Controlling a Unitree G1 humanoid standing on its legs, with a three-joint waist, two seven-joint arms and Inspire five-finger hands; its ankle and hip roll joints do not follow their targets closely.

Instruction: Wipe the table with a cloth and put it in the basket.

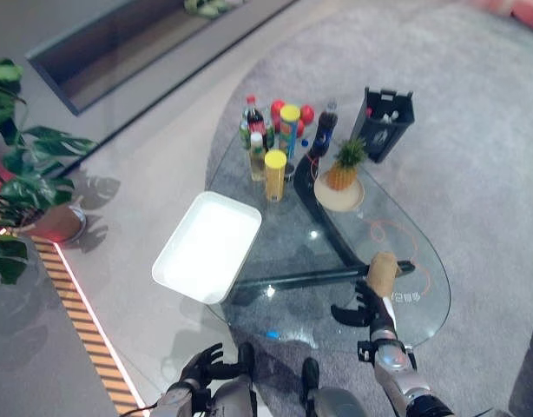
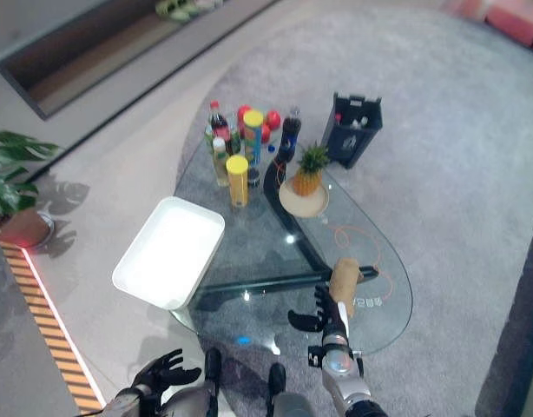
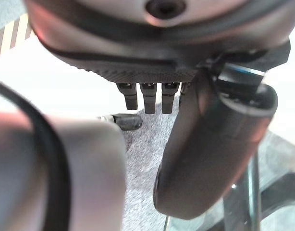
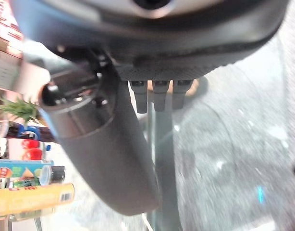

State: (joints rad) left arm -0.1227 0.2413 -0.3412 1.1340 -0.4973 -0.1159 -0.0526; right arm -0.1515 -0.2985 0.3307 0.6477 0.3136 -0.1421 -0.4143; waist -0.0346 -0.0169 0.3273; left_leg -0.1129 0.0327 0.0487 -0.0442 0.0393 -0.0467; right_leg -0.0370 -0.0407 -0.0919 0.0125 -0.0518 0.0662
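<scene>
left hand (image 1: 200,366) open just off table's near edge

Glass table (image 2: 249,261) on grey carpet — white tray (image 2: 169,252) hanging off the 9 o'clock edge, bottles and cans (image 2: 245,143) bunched at 12, pineapple (image 2: 307,171) beside them. Right hand (image 2: 323,314) spread over the 5 o'clock rim, near a tan cloth roll (image 2: 344,280) — black basket (image 2: 353,129) parked at 1 o'clock.

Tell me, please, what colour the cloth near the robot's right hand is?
The cloth is tan, seen best in the left eye view.
</scene>
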